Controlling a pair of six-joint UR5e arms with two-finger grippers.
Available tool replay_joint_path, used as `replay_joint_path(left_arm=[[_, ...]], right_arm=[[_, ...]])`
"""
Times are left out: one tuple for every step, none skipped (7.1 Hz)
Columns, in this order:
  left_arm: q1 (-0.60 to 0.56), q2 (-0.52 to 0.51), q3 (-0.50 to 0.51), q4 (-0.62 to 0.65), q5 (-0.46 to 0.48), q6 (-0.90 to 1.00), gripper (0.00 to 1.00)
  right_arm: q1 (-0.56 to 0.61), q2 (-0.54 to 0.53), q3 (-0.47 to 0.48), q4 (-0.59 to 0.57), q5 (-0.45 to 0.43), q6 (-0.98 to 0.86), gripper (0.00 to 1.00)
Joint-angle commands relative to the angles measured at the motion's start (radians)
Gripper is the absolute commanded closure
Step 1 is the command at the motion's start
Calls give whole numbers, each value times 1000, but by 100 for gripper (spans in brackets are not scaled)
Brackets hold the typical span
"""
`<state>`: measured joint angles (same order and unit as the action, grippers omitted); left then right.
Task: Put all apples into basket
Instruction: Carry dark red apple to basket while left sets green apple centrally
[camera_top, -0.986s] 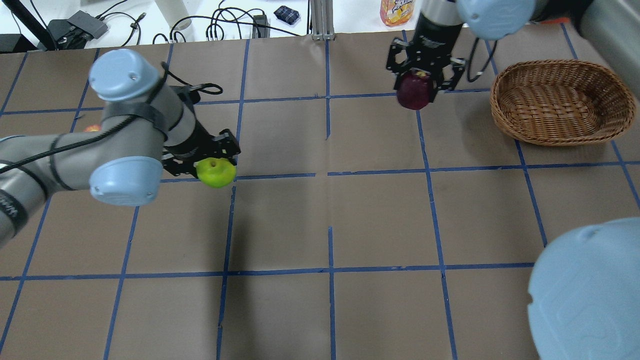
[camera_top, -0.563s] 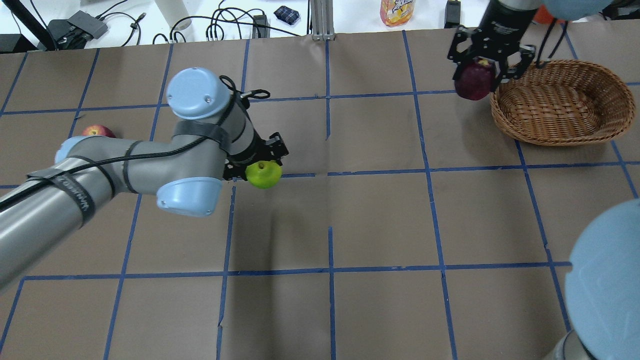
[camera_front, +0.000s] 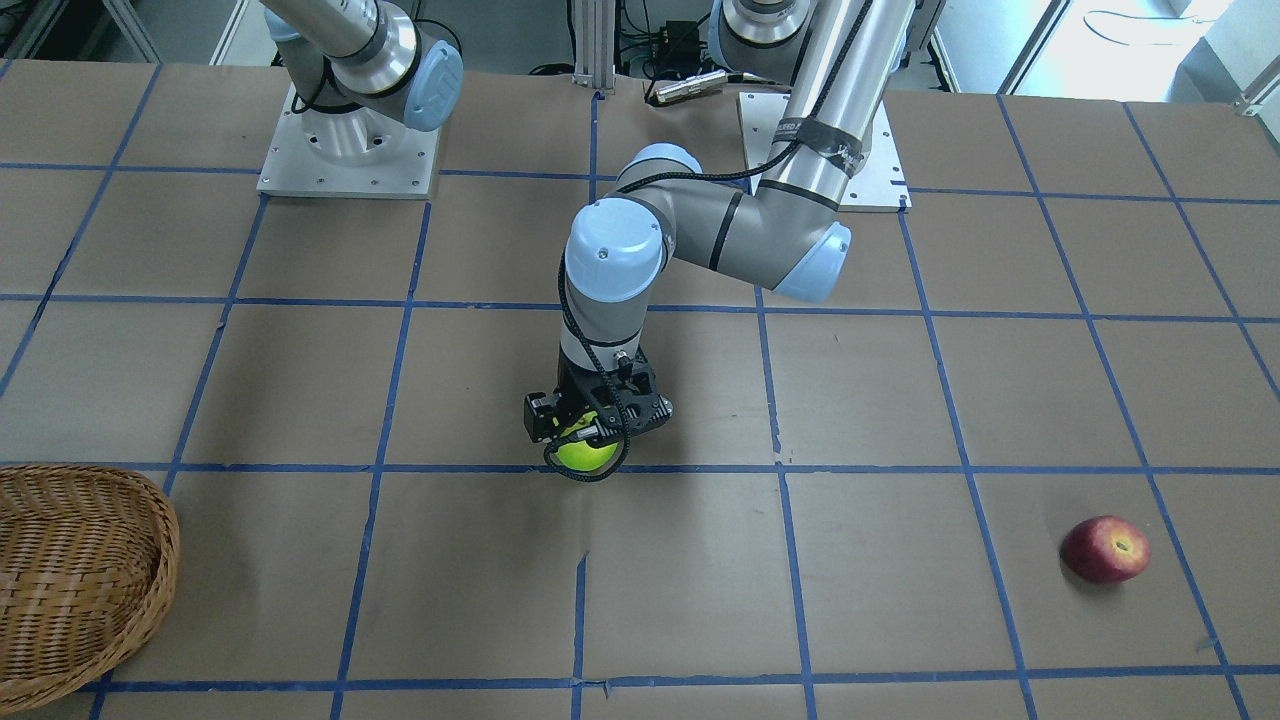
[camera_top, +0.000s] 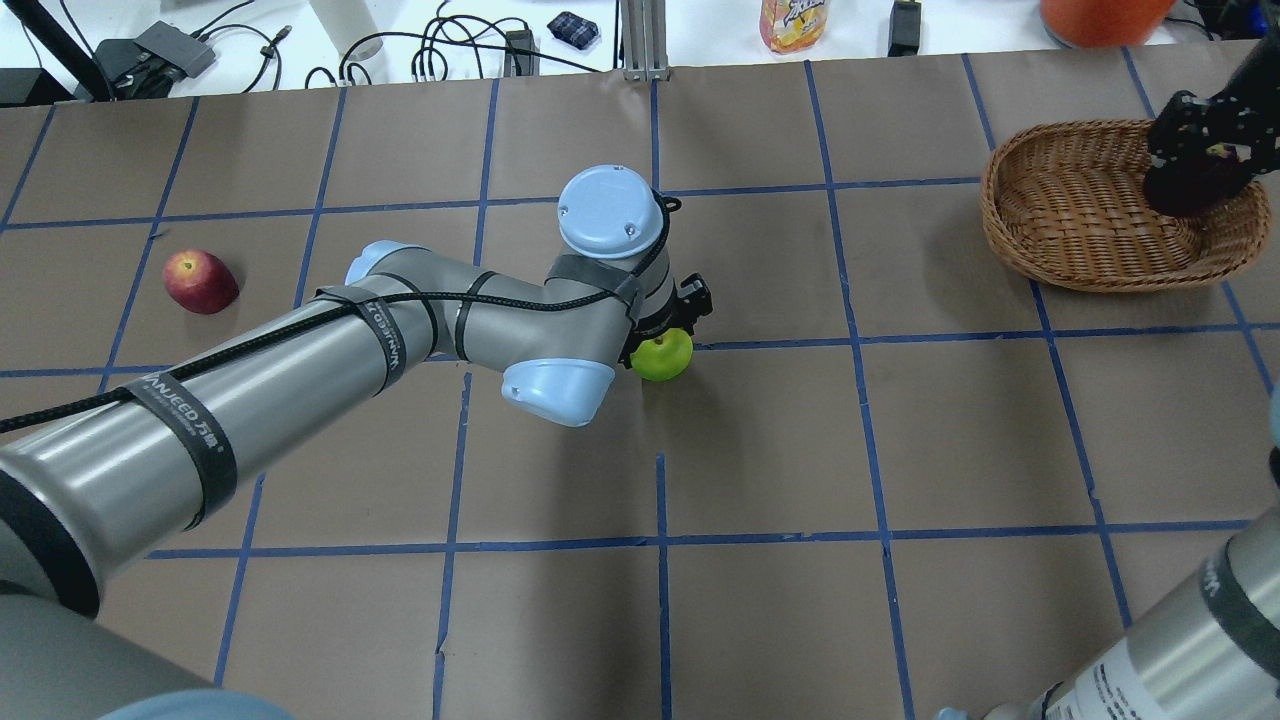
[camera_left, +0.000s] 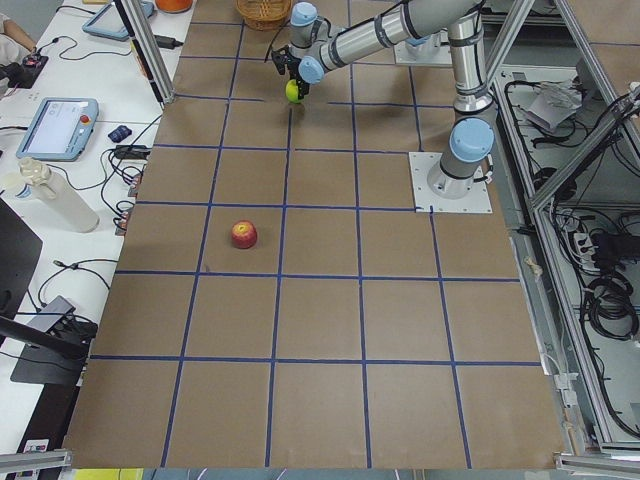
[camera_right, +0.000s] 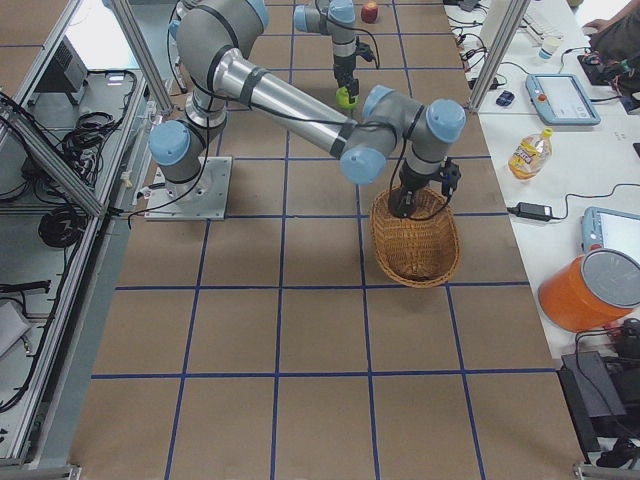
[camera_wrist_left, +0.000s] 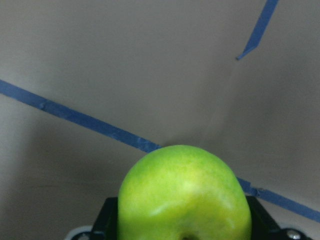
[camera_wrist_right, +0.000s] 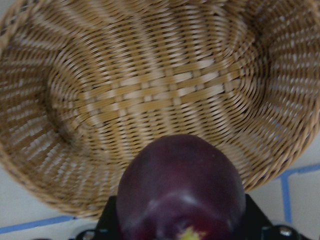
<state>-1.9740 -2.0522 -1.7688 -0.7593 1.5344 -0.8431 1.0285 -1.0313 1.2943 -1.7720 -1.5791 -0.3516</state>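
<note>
My left gripper (camera_top: 672, 335) is shut on the yellow-green apple (camera_top: 663, 356), held just above the middle of the table; it also shows in the front view (camera_front: 585, 455) and fills the left wrist view (camera_wrist_left: 184, 195). My right gripper (camera_top: 1200, 165) is shut on the dark maroon apple (camera_wrist_right: 181, 192) and holds it over the right part of the wicker basket (camera_top: 1075, 205), above its woven floor (camera_wrist_right: 150, 100). The red apple (camera_top: 200, 282) lies alone on the table at the far left, also seen in the front view (camera_front: 1104, 549).
The table is brown paper with a blue tape grid. Cables, a juice bottle (camera_top: 793, 22) and an orange container (camera_top: 1100, 15) lie beyond the far edge. My left arm's long links (camera_top: 400, 330) stretch across the table's left half.
My left gripper has carried the yellow-green apple rightward to the table's middle. My right gripper has carried the maroon apple rightward from beside the basket to over its inside.
</note>
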Motion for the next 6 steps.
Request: replay_joint_path(left_arm=[[-8, -45, 29, 5, -3, 2, 0], [1, -42, 44, 5, 0, 65, 0], [48, -16, 66, -9, 1, 143, 0], [99, 16, 92, -53, -11, 162, 0], [131, 52, 121, -133, -20, 247, 0], [171, 99, 127, -214, -54, 382, 0]], right_arm=[[-64, 98, -16, -140, 1, -130, 100], [-64, 124, -16, -214, -2, -126, 100], [-59, 122, -16, -216, 2, -110, 100], [-57, 131, -15, -218, 11, -113, 100], [-57, 134, -13, -216, 14, -116, 100], [-54, 132, -12, -216, 33, -116, 100]])
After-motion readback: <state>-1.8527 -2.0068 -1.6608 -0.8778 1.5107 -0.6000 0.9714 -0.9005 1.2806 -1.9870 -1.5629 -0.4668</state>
